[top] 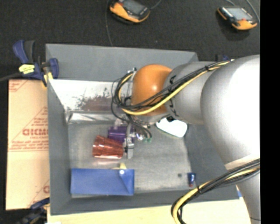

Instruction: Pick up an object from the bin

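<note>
The grey metal bin (57, 144) stands on a black surface, and its floor is bare, scuffed metal. One flat blue case (101, 182) lies along the near wall on the left. One small blue thing (191, 178) sits alone by the near right corner. Open floor runs between them and across the right half.

Farther in, left of centre, one red ribbed cup (106, 148) lies on its side, with one purple thing (116, 133) just behind it. The gripper (132, 144) hangs low at their right ends, under the arm's orange cover (148, 84). I cannot tell whether it is spread or pressed together.

One white thing (173, 128) lies to the right, partly under the arm. Beyond the far wall, two orange-and-black devices (130, 9) rest on the black surface.
</note>
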You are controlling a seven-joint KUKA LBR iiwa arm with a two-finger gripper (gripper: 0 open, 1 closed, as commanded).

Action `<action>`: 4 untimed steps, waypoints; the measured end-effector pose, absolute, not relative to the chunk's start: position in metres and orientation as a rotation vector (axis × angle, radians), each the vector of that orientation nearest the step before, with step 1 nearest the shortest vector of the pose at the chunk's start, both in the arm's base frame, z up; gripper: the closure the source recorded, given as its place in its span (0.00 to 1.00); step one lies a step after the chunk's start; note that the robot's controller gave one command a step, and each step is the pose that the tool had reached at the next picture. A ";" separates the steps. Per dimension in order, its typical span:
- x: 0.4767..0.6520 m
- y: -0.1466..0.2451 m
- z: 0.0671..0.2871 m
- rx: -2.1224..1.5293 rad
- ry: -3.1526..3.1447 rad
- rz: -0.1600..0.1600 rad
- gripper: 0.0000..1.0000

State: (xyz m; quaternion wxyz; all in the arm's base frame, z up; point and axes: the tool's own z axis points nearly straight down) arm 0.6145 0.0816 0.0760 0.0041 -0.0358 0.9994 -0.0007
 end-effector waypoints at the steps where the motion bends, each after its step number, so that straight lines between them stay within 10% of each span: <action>1: 0.605 0.075 0.091 -0.103 3.124 0.003 1.00; 4: 0.604 0.075 0.089 -0.101 3.127 0.004 1.00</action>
